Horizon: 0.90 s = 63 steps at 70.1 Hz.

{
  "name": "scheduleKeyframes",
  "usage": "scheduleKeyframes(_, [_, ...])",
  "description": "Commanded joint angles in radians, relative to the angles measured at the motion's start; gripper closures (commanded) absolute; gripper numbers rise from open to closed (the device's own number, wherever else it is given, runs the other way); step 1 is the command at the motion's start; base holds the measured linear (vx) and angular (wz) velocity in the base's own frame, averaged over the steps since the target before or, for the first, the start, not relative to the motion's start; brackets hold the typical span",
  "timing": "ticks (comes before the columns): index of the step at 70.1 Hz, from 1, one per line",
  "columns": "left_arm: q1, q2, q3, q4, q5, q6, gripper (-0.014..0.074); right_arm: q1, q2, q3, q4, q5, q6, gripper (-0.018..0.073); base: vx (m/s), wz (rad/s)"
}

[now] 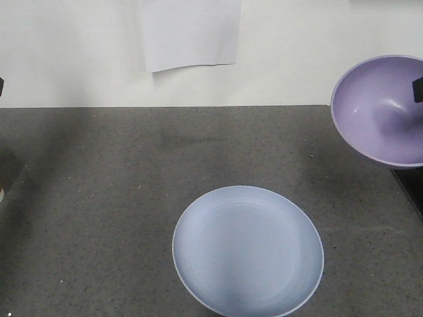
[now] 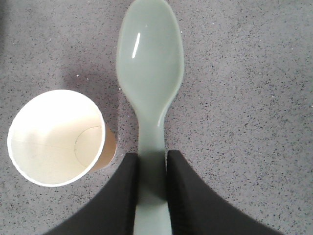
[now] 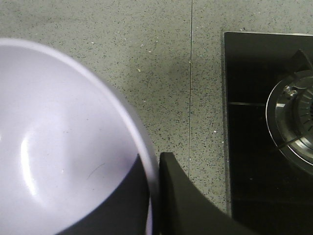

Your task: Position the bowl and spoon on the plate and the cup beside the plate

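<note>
My left gripper (image 2: 151, 164) is clamped on the spoon (image 2: 151, 63) by its handle, scoop pointing away from the fingers, over the counter (image 2: 254, 98). The cup (image 2: 56, 137) stands upright just beside it. My right gripper (image 3: 152, 169) pinches the rim of the bowl (image 3: 58, 147), one finger inside, one outside. The bowl hangs tilted at far right, well apart from the plate (image 1: 248, 251).

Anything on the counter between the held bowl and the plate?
No. In the front view, only bare grey countertop shows between the bowl and the plate.
</note>
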Motion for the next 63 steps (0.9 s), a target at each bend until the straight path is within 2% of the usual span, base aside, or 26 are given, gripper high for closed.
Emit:
scheduleKeyframes(1, [-0.005, -0.033, -0.03, -0.003, -0.05, -0.004, 0.0603, -0.006, -0.02, -0.025, -0.002, -0.051, -0.002, 0.0566, 0.0, 0.0])
scheduleKeyframes(63, [-0.005, -0.033, -0.03, -0.003, -0.05, -0.004, 0.0603, -0.006, -0.02, -0.025, -0.002, -0.067, -0.002, 0.0566, 0.0, 0.0])
